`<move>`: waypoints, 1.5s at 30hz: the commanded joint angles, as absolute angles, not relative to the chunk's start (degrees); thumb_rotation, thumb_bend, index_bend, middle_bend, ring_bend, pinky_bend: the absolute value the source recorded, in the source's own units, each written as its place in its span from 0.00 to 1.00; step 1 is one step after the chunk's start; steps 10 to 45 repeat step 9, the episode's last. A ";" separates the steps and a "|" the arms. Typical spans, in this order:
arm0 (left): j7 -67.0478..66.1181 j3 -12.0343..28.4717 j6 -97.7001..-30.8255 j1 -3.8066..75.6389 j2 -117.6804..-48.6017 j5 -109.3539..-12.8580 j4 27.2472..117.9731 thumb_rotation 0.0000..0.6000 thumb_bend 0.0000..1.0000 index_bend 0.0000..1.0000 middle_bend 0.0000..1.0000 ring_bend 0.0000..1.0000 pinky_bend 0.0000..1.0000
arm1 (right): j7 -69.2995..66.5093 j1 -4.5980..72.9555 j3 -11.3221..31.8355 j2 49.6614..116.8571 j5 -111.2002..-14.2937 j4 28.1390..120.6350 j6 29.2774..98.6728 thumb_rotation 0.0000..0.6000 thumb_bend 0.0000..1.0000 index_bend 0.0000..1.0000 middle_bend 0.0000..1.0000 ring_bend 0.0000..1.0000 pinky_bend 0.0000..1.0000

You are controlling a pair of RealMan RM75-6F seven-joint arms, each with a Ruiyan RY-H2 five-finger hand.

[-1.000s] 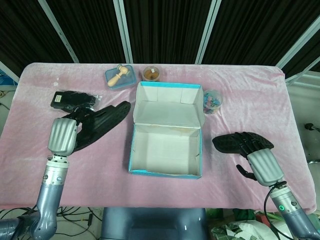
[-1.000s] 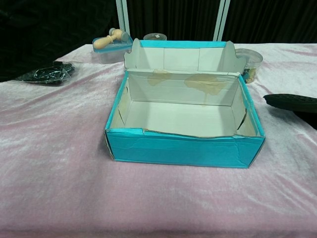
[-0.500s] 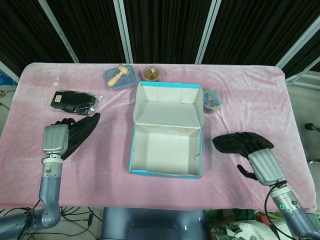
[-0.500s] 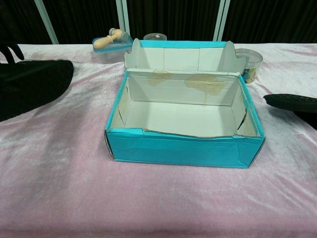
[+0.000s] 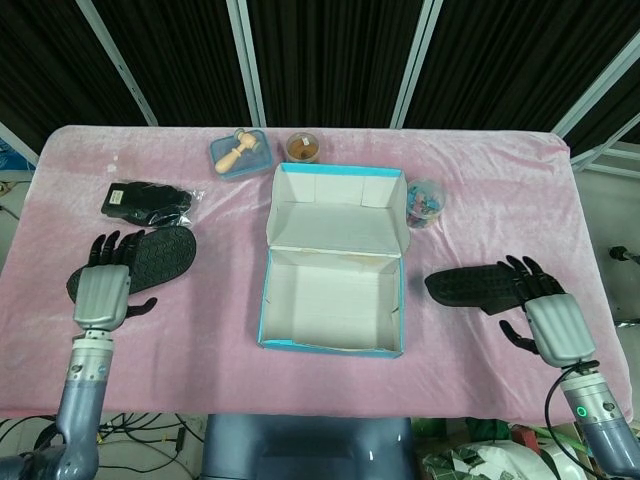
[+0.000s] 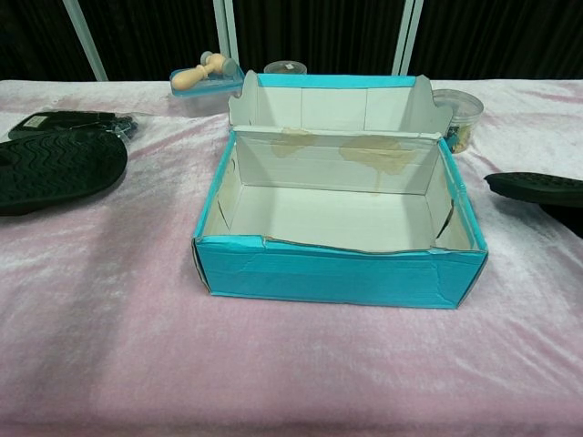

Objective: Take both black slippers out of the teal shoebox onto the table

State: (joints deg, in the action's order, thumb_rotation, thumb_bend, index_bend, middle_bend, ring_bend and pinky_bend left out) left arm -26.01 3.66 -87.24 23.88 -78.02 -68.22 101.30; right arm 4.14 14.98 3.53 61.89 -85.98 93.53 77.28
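The teal shoebox (image 5: 334,297) stands open in the middle of the pink bench (image 5: 200,330), nothing inside it. One black slipper (image 5: 150,258) lies sole-up to its left, the other slipper (image 5: 472,289) sole-up to its right. The left hand (image 5: 103,285) rests fingers spread on its slipper's heel end, seemingly gripping nothing. The right hand (image 5: 545,310), fingers also spread, sits at its slipper's outer end.

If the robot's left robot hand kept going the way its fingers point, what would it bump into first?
The left robot hand points away from the robot, fingers over the slipper. Straight on, it would probably meet the black packet next, though height is hard to judge.
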 commanded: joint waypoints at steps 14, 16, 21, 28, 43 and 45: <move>-7.16 -10.34 -101.81 4.69 -65.69 -84.31 103.55 1.00 0.00 0.09 0.13 0.00 0.00 | 6.42 10.00 3.13 62.41 -83.10 94.22 82.16 1.00 0.23 0.00 0.06 0.03 0.22; -7.16 -10.34 -101.81 4.69 -65.69 -84.31 103.55 1.00 0.00 0.09 0.13 0.00 0.00 | 6.42 10.00 3.13 62.41 -83.10 94.22 82.16 1.00 0.23 0.00 0.06 0.03 0.22; -7.16 -10.34 -101.81 4.69 -65.69 -84.31 103.55 1.00 0.00 0.09 0.13 0.00 0.00 | 6.42 10.00 3.13 62.41 -83.10 94.22 82.16 1.00 0.23 0.00 0.06 0.03 0.22; -7.16 -10.34 -101.81 4.69 -65.69 -84.31 103.55 1.00 0.00 0.09 0.13 0.00 0.00 | 6.42 10.00 3.13 62.41 -83.10 94.22 82.16 1.00 0.23 0.00 0.06 0.03 0.22; -7.16 -10.34 -101.81 4.69 -65.69 -84.31 103.55 1.00 0.00 0.09 0.13 0.00 0.00 | 6.42 10.00 3.13 62.41 -83.10 94.22 82.16 1.00 0.23 0.00 0.06 0.03 0.22; -7.16 -10.34 -101.81 4.69 -65.69 -84.31 103.55 1.00 0.00 0.09 0.13 0.00 0.00 | 6.42 10.00 3.13 62.41 -83.10 94.22 82.16 1.00 0.23 0.00 0.06 0.03 0.22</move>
